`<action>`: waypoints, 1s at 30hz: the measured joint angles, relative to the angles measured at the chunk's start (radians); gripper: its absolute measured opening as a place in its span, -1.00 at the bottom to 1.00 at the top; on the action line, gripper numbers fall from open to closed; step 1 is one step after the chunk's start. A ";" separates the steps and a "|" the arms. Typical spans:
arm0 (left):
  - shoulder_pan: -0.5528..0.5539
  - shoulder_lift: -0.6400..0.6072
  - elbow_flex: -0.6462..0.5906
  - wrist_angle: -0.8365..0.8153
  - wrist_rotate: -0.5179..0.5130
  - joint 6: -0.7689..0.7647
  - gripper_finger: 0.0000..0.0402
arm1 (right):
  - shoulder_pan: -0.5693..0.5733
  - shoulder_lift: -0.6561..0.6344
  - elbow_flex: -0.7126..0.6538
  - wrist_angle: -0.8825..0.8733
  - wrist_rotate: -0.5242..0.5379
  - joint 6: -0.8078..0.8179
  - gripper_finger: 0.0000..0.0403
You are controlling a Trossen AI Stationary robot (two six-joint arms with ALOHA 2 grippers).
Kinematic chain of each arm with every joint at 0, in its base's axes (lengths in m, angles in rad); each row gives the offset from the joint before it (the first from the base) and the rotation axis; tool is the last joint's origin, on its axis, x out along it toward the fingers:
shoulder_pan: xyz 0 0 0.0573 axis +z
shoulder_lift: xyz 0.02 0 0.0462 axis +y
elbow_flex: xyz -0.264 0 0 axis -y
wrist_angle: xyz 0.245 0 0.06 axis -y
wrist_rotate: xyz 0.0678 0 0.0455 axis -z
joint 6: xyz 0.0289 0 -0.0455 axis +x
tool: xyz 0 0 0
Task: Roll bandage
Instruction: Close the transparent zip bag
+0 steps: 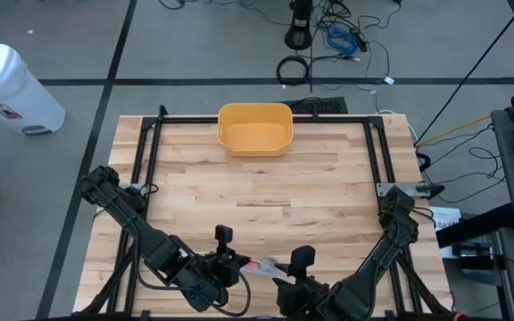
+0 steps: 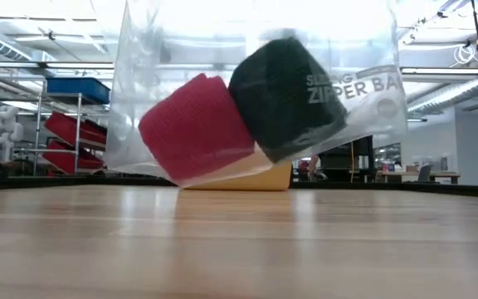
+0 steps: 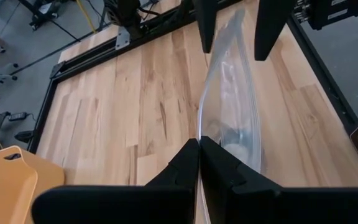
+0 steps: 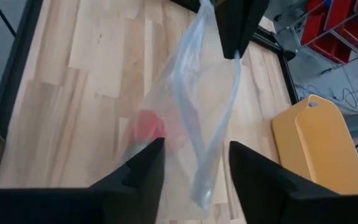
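My left claw (image 3: 199, 163) is closed on the edge of the clear zipper bag (image 3: 232, 106), fingers pressed together with the film pinched between them. My right claw (image 4: 191, 171) stands open, its two fingers either side of the bag's other edge, film hanging in the gap; contact I cannot tell. Both claws sit at the near edge of the counter (image 1: 266, 192), close together, the bag (image 1: 264, 265) between them. In the low view the bag hangs just above the wood, holding a red bandage roll (image 2: 196, 126) and a black roll (image 2: 287, 95), touching. A yellow bin (image 1: 254, 128) sits at the far edge
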State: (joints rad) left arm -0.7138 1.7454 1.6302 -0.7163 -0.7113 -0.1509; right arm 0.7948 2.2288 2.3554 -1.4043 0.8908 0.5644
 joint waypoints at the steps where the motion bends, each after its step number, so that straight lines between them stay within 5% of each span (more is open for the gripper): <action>1: 0.000 0.000 0.000 0.000 0.000 0.000 -0.92 | 0.000 0.000 0.000 0.000 -0.002 0.000 -0.23; 10: 0.000 0.000 0.000 0.001 0.000 0.000 -0.92 | -0.002 0.000 0.000 0.000 -0.006 -0.019 -0.92; 18: -0.008 0.000 0.000 0.001 0.000 -0.014 -0.87 | -0.002 0.000 0.000 0.000 -0.007 -0.028 -0.99; 30: -0.119 0.000 0.000 -0.015 -0.072 -0.026 0.00 | 0.003 0.000 0.000 -0.053 -0.034 0.008 -1.00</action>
State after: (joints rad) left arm -0.8324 1.7454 1.6302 -0.7310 -0.7837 -0.1767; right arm 0.7975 2.2288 2.3558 -1.4577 0.8570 0.5728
